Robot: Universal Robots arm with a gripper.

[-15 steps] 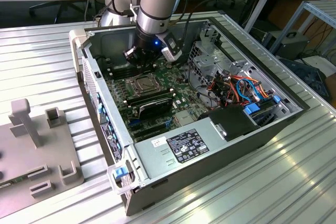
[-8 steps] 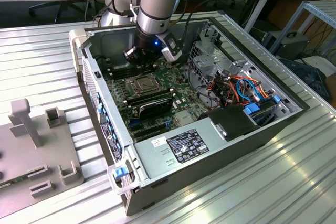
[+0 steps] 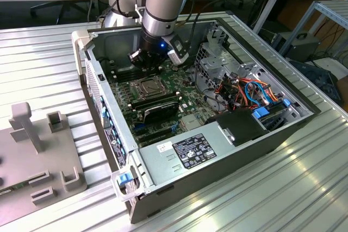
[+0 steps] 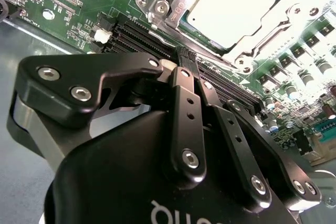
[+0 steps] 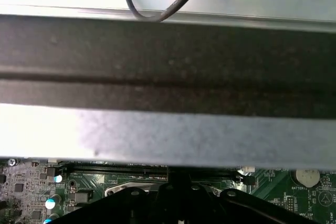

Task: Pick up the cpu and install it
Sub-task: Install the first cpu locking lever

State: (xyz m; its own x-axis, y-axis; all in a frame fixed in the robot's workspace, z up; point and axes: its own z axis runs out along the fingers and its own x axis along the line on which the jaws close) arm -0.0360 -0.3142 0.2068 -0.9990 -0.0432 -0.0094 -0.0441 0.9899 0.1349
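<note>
— Where is the arm?

— I see the arm (image 3: 166, 4) reaching down into the open case (image 3: 179, 156) in the exterior view, its gripper (image 3: 142, 61) low over the motherboard (image 3: 187, 104), just behind the socket (image 3: 145, 87).

— And the cpu?

— In the second wrist view the cpu (image 4: 231, 6) lies in the socket, pale face up, the metal frame around it. The gripper's tips (image 4: 185, 56) sit over the memory slots (image 4: 142, 38) right beside that socket, apart from the chip.

— Is it holding anything?

— No. The fingers (image 4: 185, 114) look pressed together with nothing between them.

— Anything else?

— A grey fixture (image 3: 38, 156) rests on the table (image 3: 272, 199) at the exterior view's left.
</note>
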